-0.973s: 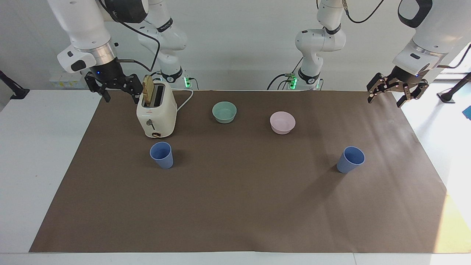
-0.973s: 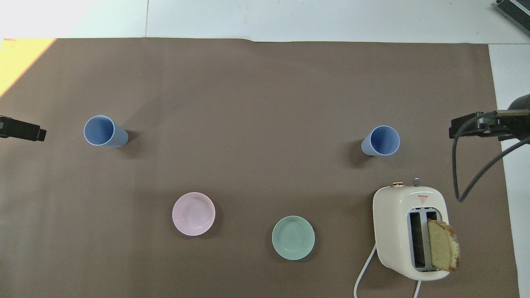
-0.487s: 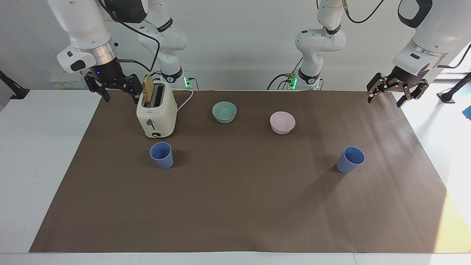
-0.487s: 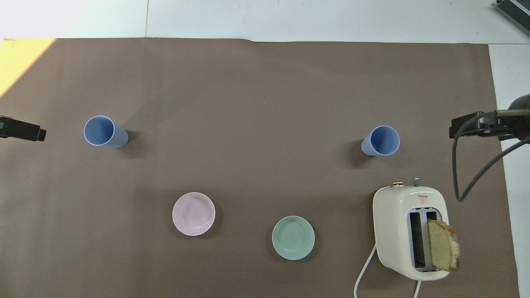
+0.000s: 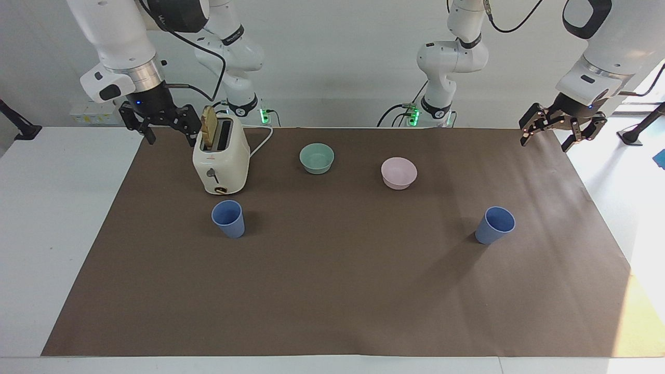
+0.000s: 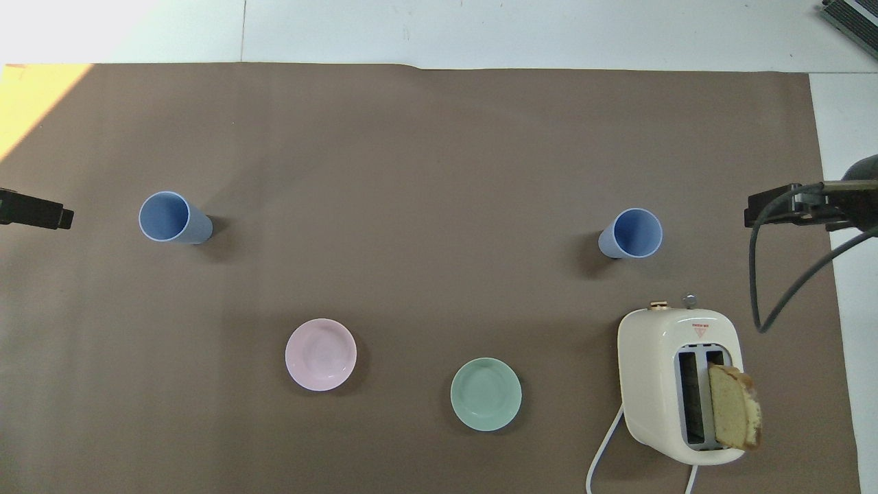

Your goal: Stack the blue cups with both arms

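The right gripper (image 5: 164,124) hangs with its fingers spread wide and empty, high above the table; it is well clear of the bread (image 5: 209,135) sticking out of a slot. The left gripper (image 5: 560,131) is wide and empty too, over its own end of the mat. Each blue cup (image 5: 228,218) (image 5: 495,225) stands empty, well apart. The green bowl (image 5: 317,158) and pink bowl (image 5: 398,173) look empty.
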{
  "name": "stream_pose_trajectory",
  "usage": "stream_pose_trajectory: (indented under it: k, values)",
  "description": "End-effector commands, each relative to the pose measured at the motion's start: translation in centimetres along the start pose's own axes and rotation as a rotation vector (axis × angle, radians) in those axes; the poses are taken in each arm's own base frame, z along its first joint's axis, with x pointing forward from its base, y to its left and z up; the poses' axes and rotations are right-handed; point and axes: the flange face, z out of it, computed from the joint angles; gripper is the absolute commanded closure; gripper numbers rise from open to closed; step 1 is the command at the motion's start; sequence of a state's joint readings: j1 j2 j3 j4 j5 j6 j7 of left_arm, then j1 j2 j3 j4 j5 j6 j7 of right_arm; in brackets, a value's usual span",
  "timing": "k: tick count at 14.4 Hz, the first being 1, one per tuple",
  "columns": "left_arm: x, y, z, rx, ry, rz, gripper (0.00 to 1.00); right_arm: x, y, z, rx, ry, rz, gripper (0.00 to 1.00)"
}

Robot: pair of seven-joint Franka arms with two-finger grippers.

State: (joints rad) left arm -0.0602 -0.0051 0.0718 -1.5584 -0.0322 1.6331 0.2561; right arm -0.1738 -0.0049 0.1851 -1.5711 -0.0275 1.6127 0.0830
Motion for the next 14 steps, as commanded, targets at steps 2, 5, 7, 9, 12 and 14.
stream_pose_trajectory:
  k: [2, 5, 7, 9, 12, 14]
  values:
    - [0.7, -0.7, 0.5, 0.006, 0.032, 0.021, 0.00, 0.2, -0.6, 0.0, 0.007, 0.021, 0.002, 0.00]
    - [1.5, -3.0, 4.8, 0.018, 0.047, 0.020, 0.00, -0.1, -0.5, 0.0, 0.004, 0.004, -0.001, 0.00]
    - [2.4, -3.7, 7.3, 0.023, 0.054, 0.013, 0.00, -0.2, -0.5, 0.1, 0.004, -0.002, -0.001, 0.00]
    - [2.9, -3.9, 10.8, 0.019, 0.030, 0.008, 0.00, -0.2, -0.5, 0.0, 0.003, -0.002, -0.001, 0.00]
    - [3.0, -4.2, 15.9, 0.021, 0.028, 0.001, 0.00, -0.2, -0.5, 0.0, 0.003, -0.002, 0.001, 0.00]
    - [2.6, -4.2, 18.6, 0.017, 0.021, -0.007, 0.01, -0.2, -0.5, 0.0, 0.003, -0.002, 0.001, 0.00]
